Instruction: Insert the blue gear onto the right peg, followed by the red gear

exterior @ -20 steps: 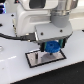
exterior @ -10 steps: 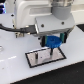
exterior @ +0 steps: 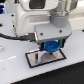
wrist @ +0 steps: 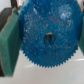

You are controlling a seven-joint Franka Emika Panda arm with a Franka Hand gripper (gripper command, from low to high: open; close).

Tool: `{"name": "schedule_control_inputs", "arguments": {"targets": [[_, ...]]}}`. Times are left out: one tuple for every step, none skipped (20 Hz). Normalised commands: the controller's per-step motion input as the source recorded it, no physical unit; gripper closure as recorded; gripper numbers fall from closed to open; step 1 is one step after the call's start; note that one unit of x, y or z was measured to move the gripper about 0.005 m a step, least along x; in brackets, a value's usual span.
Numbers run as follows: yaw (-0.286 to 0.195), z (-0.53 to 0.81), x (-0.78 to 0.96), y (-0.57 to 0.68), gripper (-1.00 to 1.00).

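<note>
White tabletop [exterior: 15,70] fills the scene, with a black-framed grey plate [exterior: 35,58] lying at its centre. Above the plate hangs the Panda arm, its gripper [exterior: 50,47] clamped on the blue gear [exterior: 50,47], which sits just over the plate's far side toward the exterior view's right. From the wrist, the blue gear [wrist: 46,32] fills the frame, its centre hole dark and its toothed rim pressed against a green finger pad [wrist: 9,42]. Neither the right peg nor the red gear can be made out in these small views. The first step, seating the blue gear, appears to be in hand; the next move likely calls for lining the hole over the peg and lowering straight down before letting go.
</note>
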Motion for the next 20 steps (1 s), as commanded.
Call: {"name": "schedule_control_inputs", "arguments": {"targets": [[0.0, 0.01, 0.14, 0.0, 1.0], [0.0, 0.22, 0.35, 0.0, 1.0], [0.0, 0.44, 0.49, 0.0, 1.0], [0.0, 0.45, 0.53, 0.0, 1.0], [0.0, 0.45, 0.57, 0.0, 1.0], [0.0, 0.43, 0.57, 0.0, 1.0], [0.0, 0.37, 0.59, 0.0, 1.0], [0.0, 0.23, 0.6, 0.0, 1.0], [0.0, 0.17, 0.35, 0.0, 1.0], [0.0, 0.0, 0.11, 0.0, 1.0], [0.0, -0.11, 0.15, -0.01, 1.0], [0.0, -0.07, 0.16, -0.01, 1.0], [0.0, -0.05, 0.16, 0.0, 1.0], [0.0, -0.11, 0.11, 0.0, 1.0], [0.0, -0.12, 0.09, 0.0, 1.0], [0.0, -0.13, 0.09, 0.0, 1.0], [0.0, -0.15, 0.09, 0.0, 1.0], [0.0, -0.2, 0.1, 0.0, 1.0], [0.0, -0.2, 0.09, -0.01, 1.0], [0.0, -0.12, 0.17, 0.02, 1.0]]}}
